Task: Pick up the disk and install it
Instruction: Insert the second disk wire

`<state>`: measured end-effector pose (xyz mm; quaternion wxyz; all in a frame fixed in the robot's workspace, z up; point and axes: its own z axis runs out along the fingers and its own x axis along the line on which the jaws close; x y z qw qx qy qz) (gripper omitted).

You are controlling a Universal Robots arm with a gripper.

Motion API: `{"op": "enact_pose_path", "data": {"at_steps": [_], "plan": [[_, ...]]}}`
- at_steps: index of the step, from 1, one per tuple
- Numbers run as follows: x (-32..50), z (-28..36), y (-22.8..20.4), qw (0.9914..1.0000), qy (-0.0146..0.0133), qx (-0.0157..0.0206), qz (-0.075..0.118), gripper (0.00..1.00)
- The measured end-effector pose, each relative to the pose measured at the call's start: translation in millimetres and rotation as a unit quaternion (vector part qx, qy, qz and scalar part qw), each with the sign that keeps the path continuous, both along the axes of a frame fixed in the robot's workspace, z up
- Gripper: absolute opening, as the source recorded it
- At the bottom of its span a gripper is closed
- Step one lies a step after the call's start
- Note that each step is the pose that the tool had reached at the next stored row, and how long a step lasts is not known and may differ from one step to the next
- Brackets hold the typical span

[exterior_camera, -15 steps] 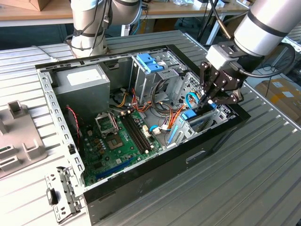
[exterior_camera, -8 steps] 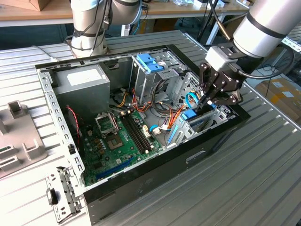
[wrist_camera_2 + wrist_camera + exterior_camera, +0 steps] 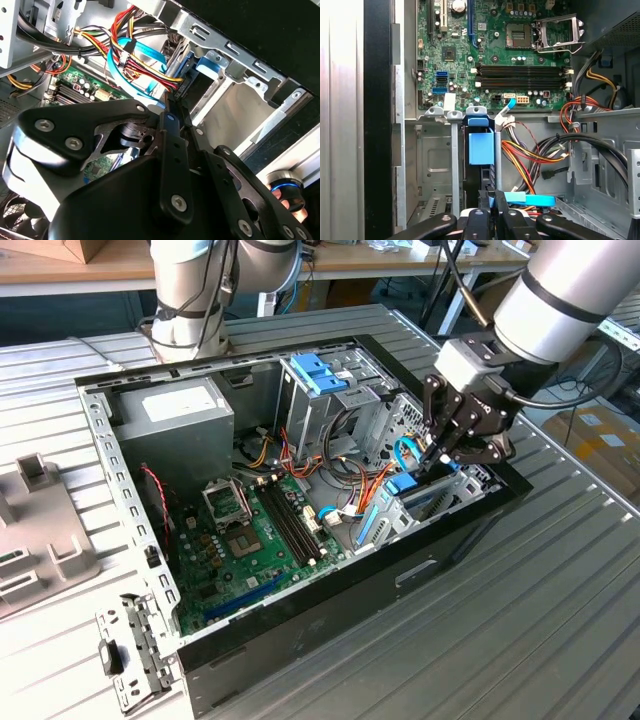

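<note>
- On the exterior view's left, the slatted counter (image 3: 560,570) carries the open computer case (image 3: 300,605). Power supply (image 3: 175,410) sits in the far corner, motherboard (image 3: 250,540) lies flat on the case floor.
- Mid-case: tall metal cage with its bright-blue bracket (image 3: 318,375). Not my part, I leave it alone.
- Further right: the disk (image 3: 405,487) stands on edge in the low drive bay at the case's front end, between two metal bay walls. In the first wrist view its light-blue rail (image 3: 481,145) faces the camera. Partly down in the slot, I judge, not fully seated.
- Rightmost: the gripper (image 3: 437,455) is directly over the bay. Fingers drawn narrow, pinching the disk's upper edge in the first wrist view (image 3: 495,197).
- Thin blue cable (image 3: 403,450) and the red-orange wire bundle (image 3: 525,160) run just beside the bay, close to the fingers.
- Handling estimate: metal body, stiff, fairly dense for its thickness, and it will not flex in the grip. Plastic rails are smoother and may slip. The drive is shock-sensitive, so no forcing.
- Best hold, in my judgement: across the thin faces near the middle of the top edge, so it hangs straight between the bay walls.
</note>
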<state>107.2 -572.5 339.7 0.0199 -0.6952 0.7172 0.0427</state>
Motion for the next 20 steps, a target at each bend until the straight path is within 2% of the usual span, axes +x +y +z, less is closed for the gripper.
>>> {"op": "enact_pose_path", "data": {"at_steps": [5, 6, 7, 8, 11, 13, 15, 17, 20], "plan": [[0.0, -1.0, 0.0, 1.00000, 0.0000, 0.0003, 0.000, 0.16], [0.1, -2.1, 0.1, 1.00000, -0.0001, 0.0015, 0.000, 0.16], [0.1, -2.2, 0.0, 1.00000, -0.0001, 0.0013, 0.000, 0.17], [0.1, -1.5, 0.0, 1.00000, -0.0001, 0.0005, 0.000, 0.24], [0.0, -1.3, 0.0, 1.00000, -0.0001, 0.0002, 0.000, 0.24], [0.0, 2.2, 0.0, 1.00000, -0.0001, 0.0005, 0.000, 0.24], [0.0, 10.1, 0.0, 1.00000, 0.0000, 0.0003, 0.000, 0.24], [0.0, 15.2, 0.0, 1.00000, -0.0001, 0.0004, 0.000, 0.24], [0.0, 16.2, 0.2, 1.00000, 0.0000, 0.0021, 0.000, 0.22]]}}
